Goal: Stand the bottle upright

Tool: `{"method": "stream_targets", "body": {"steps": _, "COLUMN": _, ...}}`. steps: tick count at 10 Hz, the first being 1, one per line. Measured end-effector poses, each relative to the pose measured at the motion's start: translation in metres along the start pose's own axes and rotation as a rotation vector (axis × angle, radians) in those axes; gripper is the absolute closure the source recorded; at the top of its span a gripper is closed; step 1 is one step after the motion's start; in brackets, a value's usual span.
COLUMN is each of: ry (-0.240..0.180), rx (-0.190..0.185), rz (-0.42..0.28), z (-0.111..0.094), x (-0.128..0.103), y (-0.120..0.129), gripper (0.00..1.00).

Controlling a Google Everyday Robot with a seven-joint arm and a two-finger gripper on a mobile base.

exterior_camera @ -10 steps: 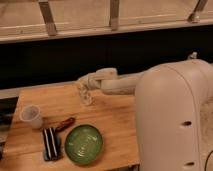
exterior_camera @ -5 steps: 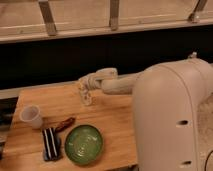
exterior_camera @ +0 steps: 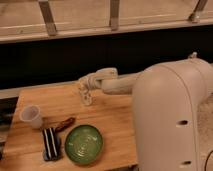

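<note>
Frame centre: two-finger gripper [exterior_camera: 85, 88] over small cream plastic bottle [exterior_camera: 87, 96] | finger state: cannot tell | likely light, stiff, slippery | best grasped mid-body.

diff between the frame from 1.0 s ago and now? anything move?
Cannot tell whether the fingers are moving. The gripper stays at the far side of the wooden table, at the pale bottle, in the same spot in all three frames. The translucent cup, green plate, black striped object and reddish-brown item have not shifted.
</note>
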Motion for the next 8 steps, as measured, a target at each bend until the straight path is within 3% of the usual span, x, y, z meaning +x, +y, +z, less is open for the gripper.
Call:
{"method": "stream_targets", "body": {"steps": 3, "ry": 0.003, "rx": -0.001, "rz": -0.001, "z": 0.001, "x": 0.002, "y": 0.001, "gripper": 0.2}}
{"method": "stream_targets", "body": {"steps": 6, "ry": -0.014, "rx": -0.011, "rz": 0.059, "z": -0.014, "x": 0.015, "y": -0.005, "gripper": 0.2}}
{"method": "stream_targets", "body": {"steps": 8, "ry": -0.017, "rx": -0.02, "rz": 0.058, "z": -0.012, "x": 0.013, "y": 0.0, "gripper": 0.2}}
